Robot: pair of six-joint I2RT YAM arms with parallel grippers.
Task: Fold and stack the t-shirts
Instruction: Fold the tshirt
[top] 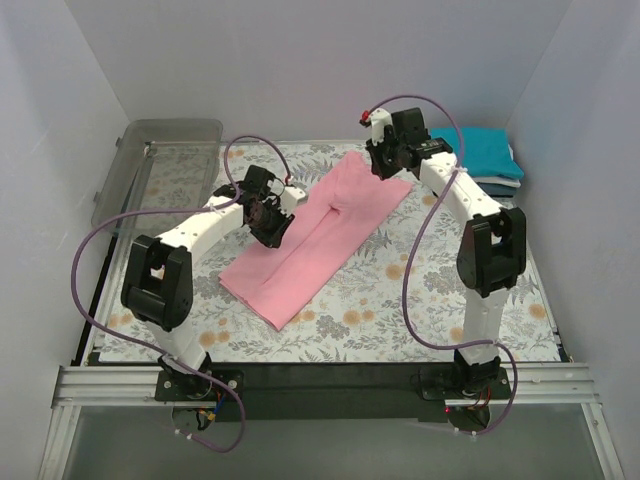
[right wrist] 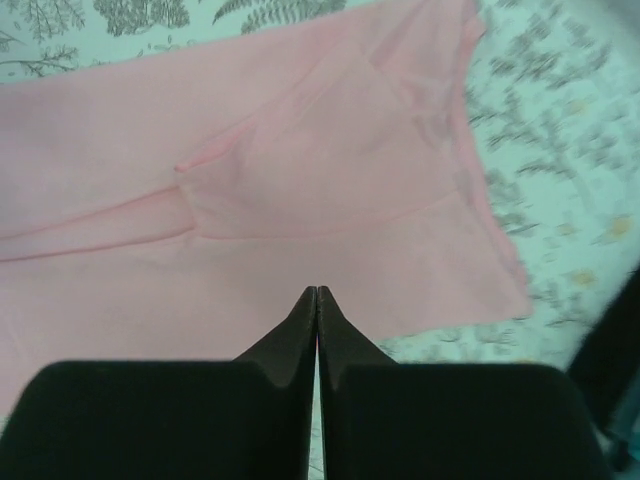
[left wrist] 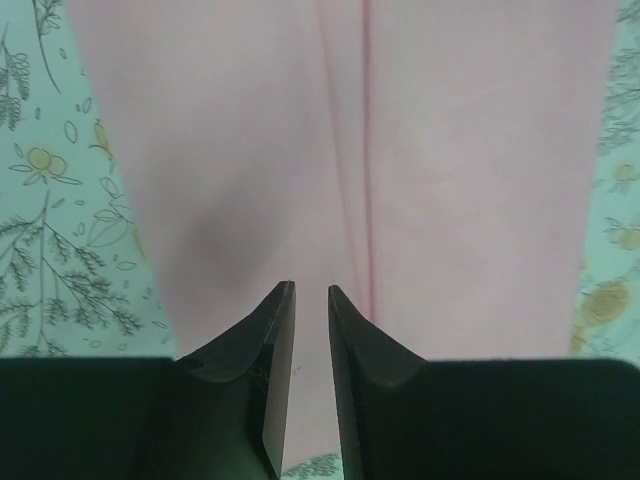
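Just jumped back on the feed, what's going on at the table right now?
Both arms are over the pink t-shirt, which lies flat on the floral table cloth, folded lengthwise into a long strip. The left gripper hovers above its middle, fingers slightly apart. The right gripper is at the far end, fingers closed and empty. Neither holds the cloth. A stack of folded shirts, teal on top, sits in the far right corner.

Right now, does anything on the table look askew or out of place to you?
The pink t-shirt lies as a long strip, diagonal on the floral cloth, its folded-in edges uneven. The clear bin, far left, seems tilted and partly off the cloth. The folded stack, far right, looks tidy.
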